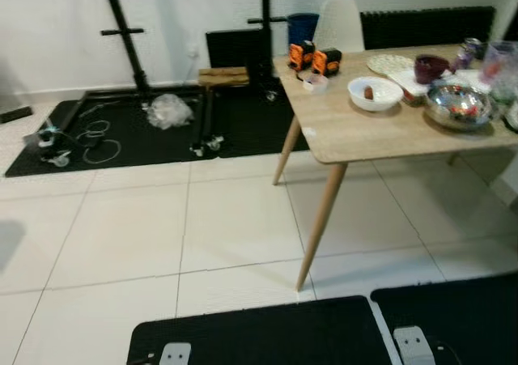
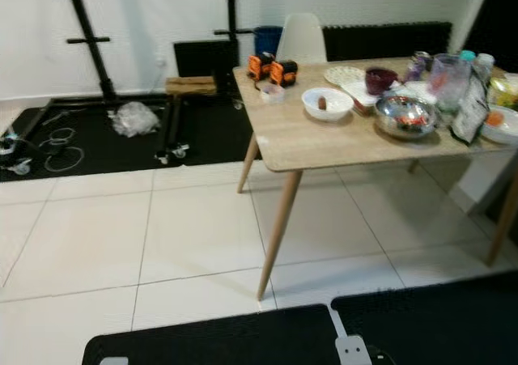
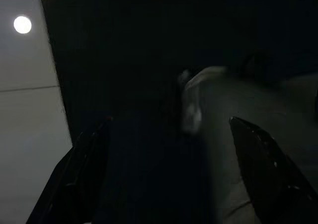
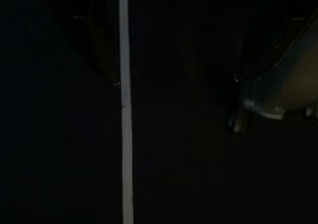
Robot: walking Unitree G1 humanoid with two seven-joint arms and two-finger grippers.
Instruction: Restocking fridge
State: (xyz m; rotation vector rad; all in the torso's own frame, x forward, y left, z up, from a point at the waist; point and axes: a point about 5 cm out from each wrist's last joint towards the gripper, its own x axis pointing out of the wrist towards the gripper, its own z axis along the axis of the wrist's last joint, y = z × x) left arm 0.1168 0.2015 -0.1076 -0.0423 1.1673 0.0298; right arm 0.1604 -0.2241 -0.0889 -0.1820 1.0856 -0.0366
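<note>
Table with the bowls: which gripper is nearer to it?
Right, probably: the table stands ahead toward the robot's right, on the right gripper's side; the left gripper is on the far side.

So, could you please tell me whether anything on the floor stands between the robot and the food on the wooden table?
Two black panels lie between: beyond them, bare white tile floor runs up to the wooden table, where the white bowl and metal bowl sit. The table's near leg stands at its corner.
</note>
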